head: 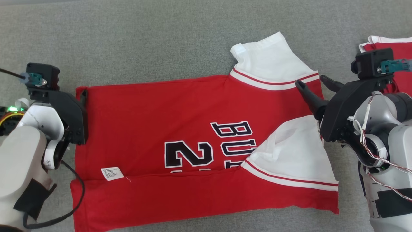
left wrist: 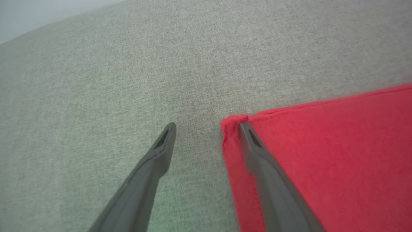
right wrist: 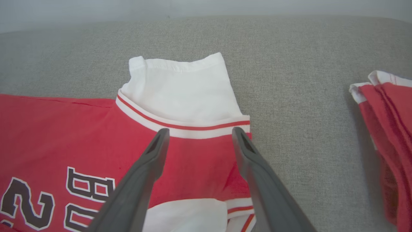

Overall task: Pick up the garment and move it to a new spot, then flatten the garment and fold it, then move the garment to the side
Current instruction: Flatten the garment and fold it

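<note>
Left fingers [left wrist: 156, 161] and right fingers [right wrist: 145, 170] both spread wide, seemingly empty.

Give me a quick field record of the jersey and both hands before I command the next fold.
garment: red jersey, spread on the grey cloth surface
near side: folded over the front, its white sleeve covering part of the lettering
far sleeve: sticking out, not folded
left hand: open at the hem corner, one finger over red cloth, one over grey
right hand: open, over the shoulder by the far sleeve
other item: red-and-white garment, apart at the right
</note>
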